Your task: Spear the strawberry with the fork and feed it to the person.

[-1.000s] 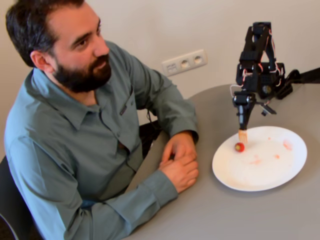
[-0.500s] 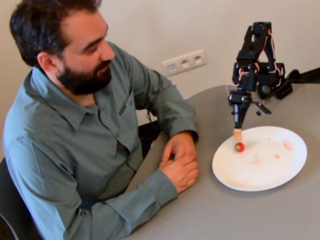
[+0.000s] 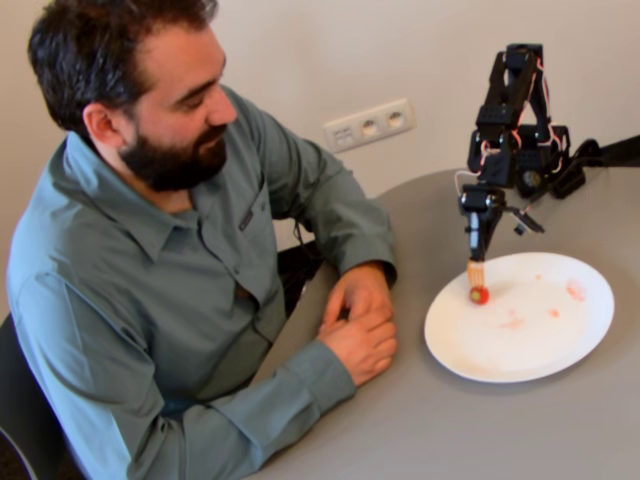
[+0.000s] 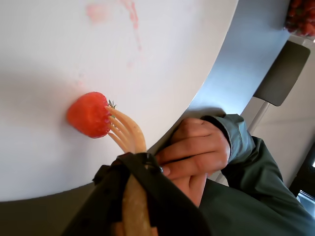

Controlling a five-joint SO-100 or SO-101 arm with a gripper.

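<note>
strawberry (image 4: 88, 114), small and red, sits on the white plate (image 3: 560, 340) near the rim closest to the man (image 3: 190, 250). in the wrist view the tines of the orange fork (image 4: 127, 132) touch its side; whether they have gone in is unclear. the claw (image 4: 132, 196) is closed around the fork's handle and points almost straight down over the plate in the fixed view. faint pink juice smears (image 3: 575, 290) mark the plate further off. the man's hands (image 3: 360, 325) rest clasped on the grey table (image 3: 480, 430) just beside the plate. to spear well, the fork likely needs a firm, straight push down through the fruit's middle, since a glancing push could roll it toward the rim.
</note>
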